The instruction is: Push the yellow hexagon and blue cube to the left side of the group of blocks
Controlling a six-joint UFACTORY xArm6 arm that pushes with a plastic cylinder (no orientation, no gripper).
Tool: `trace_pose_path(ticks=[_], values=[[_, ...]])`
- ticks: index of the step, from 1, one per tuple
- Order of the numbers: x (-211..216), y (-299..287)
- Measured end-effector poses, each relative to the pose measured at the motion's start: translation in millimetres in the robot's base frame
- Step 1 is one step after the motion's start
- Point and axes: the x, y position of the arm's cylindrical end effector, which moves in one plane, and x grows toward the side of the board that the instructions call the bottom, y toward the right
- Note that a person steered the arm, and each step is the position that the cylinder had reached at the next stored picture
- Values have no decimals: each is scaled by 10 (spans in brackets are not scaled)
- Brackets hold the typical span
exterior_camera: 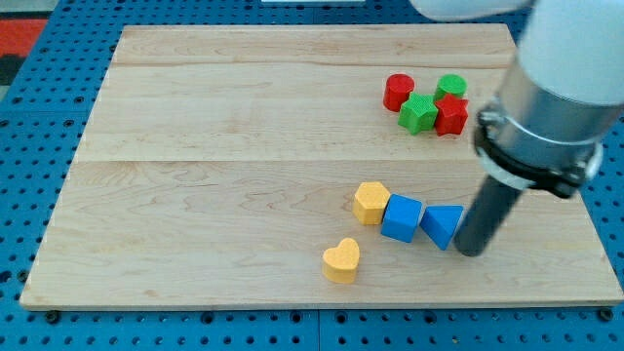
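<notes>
The yellow hexagon sits right of the board's centre, touching the blue cube on its right. A blue triangle touches the cube's right side, so the three form a row. My tip is at the row's right end, touching or almost touching the blue triangle. A yellow heart lies apart, below and left of the hexagon.
At the view's upper right is a cluster: a red cylinder, a green cylinder, a green block and a red block. The wooden board rests on a blue pegboard. The arm's grey body overhangs the right edge.
</notes>
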Motion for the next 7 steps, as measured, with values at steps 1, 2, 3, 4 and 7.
trace_pose_path(ticks=[1, 2, 3, 4, 7], values=[[-170, -805], [-371, -1373], [-677, -1393], [-983, -1378], [-1367, -1199]])
